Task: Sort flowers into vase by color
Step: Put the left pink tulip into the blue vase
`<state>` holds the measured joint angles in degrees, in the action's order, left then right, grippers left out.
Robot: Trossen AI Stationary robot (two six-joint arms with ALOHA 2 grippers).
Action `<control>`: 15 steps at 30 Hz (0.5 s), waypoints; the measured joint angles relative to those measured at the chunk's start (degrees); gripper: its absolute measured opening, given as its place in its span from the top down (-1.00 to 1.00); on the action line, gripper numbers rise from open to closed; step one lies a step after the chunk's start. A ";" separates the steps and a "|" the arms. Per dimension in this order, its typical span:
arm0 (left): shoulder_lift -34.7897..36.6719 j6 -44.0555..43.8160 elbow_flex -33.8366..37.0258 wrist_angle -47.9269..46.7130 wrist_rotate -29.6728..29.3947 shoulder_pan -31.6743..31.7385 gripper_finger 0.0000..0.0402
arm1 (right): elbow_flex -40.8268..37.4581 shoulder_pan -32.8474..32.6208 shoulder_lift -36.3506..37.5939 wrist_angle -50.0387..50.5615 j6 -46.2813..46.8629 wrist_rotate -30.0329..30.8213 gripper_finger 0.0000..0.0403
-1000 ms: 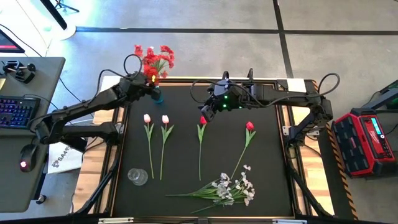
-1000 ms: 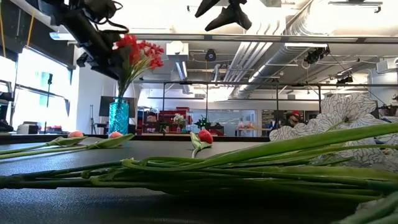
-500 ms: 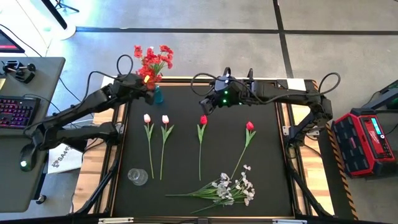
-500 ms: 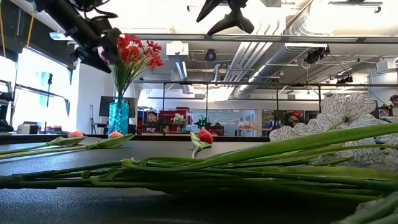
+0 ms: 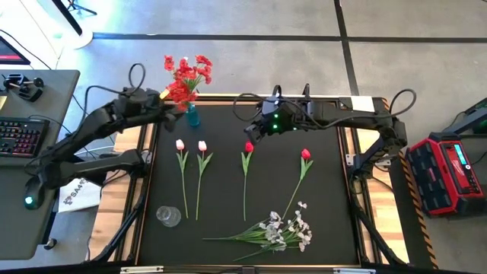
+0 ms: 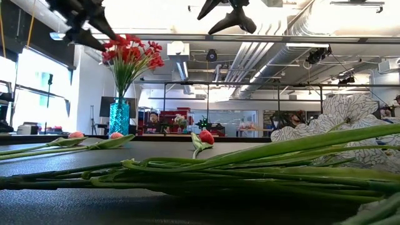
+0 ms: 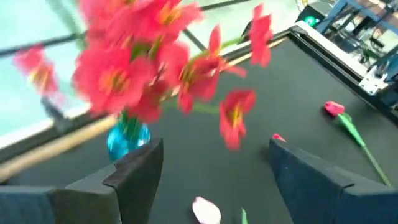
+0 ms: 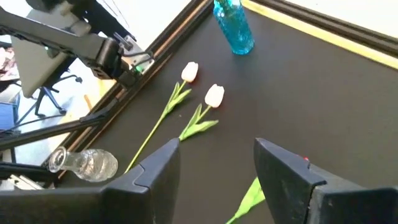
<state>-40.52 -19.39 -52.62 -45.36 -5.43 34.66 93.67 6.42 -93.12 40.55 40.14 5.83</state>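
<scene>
A bunch of red flowers [image 5: 186, 76] stands with its stems in a blue vase [image 5: 192, 116] at the table's far left. My left gripper [image 5: 169, 101] hangs open just left of the blooms [image 7: 155, 62], nothing between its fingers. My right gripper [image 5: 255, 128] hovers open above a red tulip [image 5: 248, 146] lying mid-table. Two pink tulips [image 5: 180, 144] [image 5: 202, 145] and another red tulip [image 5: 305, 154] lie flat on the mat. White sprays [image 5: 285, 228] lie near the front edge.
A clear glass vase [image 5: 169, 216] sits at the front left, also in the right wrist view [image 8: 84, 163]. The table's raised frame [image 5: 228, 97] runs behind the blue vase. A desk with a keyboard [image 5: 19, 135] stands off the table's left side.
My left gripper has let go of the red bunch and drawn back, up and toward the table's left edge, clear of the blooms. The bunch stays in the blue vase and stands more upright than before.
</scene>
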 joint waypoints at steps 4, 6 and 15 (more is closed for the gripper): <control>3.88 -6.73 0.00 -7.10 0.26 -1.67 -0.35 | 0.00 -1.31 0.00 1.33 0.49 1.86 0.06; 5.02 -10.27 0.00 -9.75 0.32 -3.17 -0.35 | 0.00 -1.95 0.00 1.52 1.02 2.95 0.06; 5.19 -27.87 9.68 -13.25 -2.56 -10.21 -0.35 | 0.00 -2.35 0.00 2.89 -0.59 3.22 0.06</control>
<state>-35.33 -47.26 -42.94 -58.61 -7.99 24.44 93.67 4.07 -93.12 43.43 39.55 9.05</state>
